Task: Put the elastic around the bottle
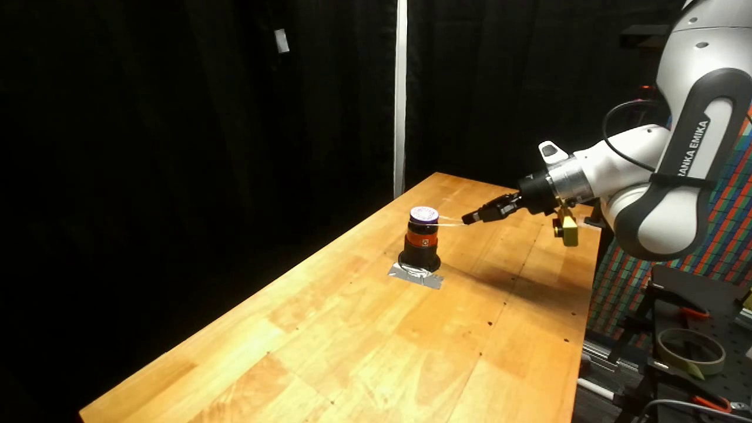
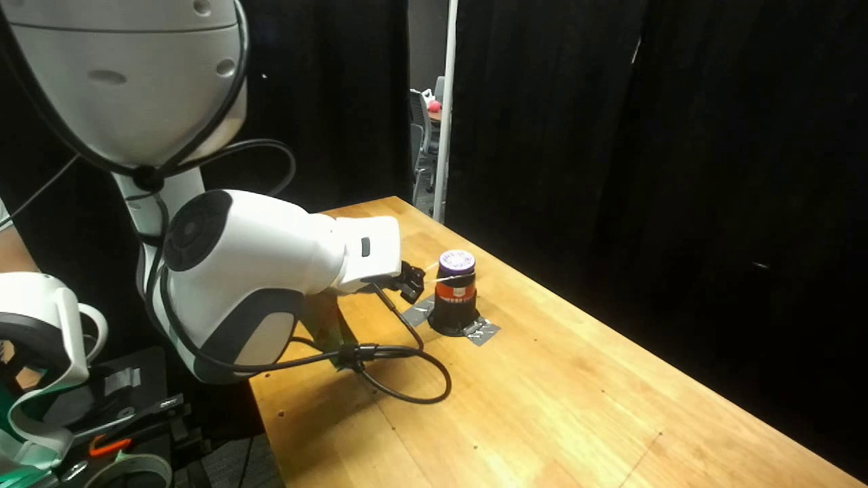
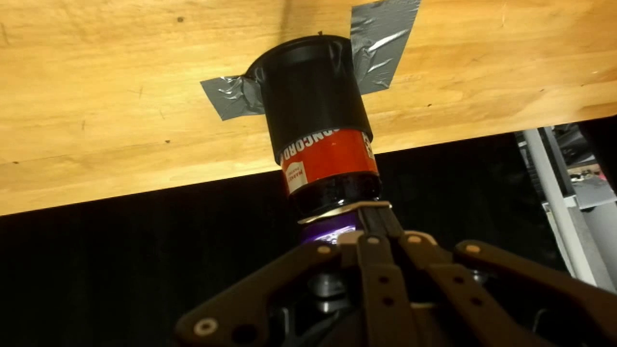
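Bottle (image 3: 333,185), one, small and dark: stands upright on the wooden table (image 1: 352,341), its lower part set in a black holder (image 3: 311,91) with a flared foot, secured by strips of silver tape (image 3: 385,46). Label (image 3: 332,152): orange-red band, white capitals reading CONCORD in the wrist view (upside down there), accompanied by a white panel (image 3: 295,176) lettered MARKET, with a finer line too small to read with confidence. Lid (image 2: 456,261): purple side, pale top crowded with purple lettering, illegible at this size. Arm (image 1: 625,147): white and grey, with ANKA EMIKA legible on it in an exterior view, the start of the first word hidden. Elastic (image 3: 332,212), one: thin pale loop, passed around the bottle at about the lower edge of the lid, its two strands stretched straight across to the gripper (image 3: 379,219) in both exterior views. Gripper, black, two-fingered: fingers brought together, clenched, with the elastic pinched at the tips; the tips sit just beside the bottle near lid height, apart from it in both exterior views, and overlap part of the lid in the wrist view.
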### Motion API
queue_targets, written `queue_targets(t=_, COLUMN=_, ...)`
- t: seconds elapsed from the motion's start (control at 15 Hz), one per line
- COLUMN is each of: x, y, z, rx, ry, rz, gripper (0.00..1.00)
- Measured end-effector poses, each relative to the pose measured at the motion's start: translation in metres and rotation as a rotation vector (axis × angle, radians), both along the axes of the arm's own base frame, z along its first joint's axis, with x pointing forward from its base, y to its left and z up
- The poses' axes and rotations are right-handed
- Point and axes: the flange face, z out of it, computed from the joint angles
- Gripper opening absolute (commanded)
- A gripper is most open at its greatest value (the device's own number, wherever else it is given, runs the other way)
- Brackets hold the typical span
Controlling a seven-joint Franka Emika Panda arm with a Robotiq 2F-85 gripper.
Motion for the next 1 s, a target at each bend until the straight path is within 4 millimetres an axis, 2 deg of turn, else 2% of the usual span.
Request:
queue_targets(t=0.2, x=-0.0021, y=0.001, z=0.0011, rx=0.015, ry=-0.019, rz=-0.007, gripper=0.03)
queue_targets(t=0.27, x=-0.0025, y=0.001, z=0.0019, rx=0.019, ry=-0.027, rz=-0.01, gripper=0.29)
queue_targets(t=0.4, x=-0.0031, y=0.0012, z=0.002, rx=0.024, ry=-0.031, rz=-0.014, gripper=0.29)
queue_targets(t=0.47, x=-0.0032, y=0.0015, z=0.0013, rx=0.026, ry=-0.026, rz=-0.016, gripper=0.12)
queue_targets(t=0.6, x=-0.004, y=0.0041, z=-0.004, rx=0.03, ry=0.017, rz=0.001, gripper=0.26)
queue_targets(t=0.67, x=-0.0042, y=0.0043, z=-0.0052, rx=0.032, ry=0.028, rz=0.003, gripper=0.3)
queue_targets(t=1.0, x=-0.0041, y=0.004, z=-0.0058, rx=0.032, ry=0.032, rz=0.003, gripper=0.3)
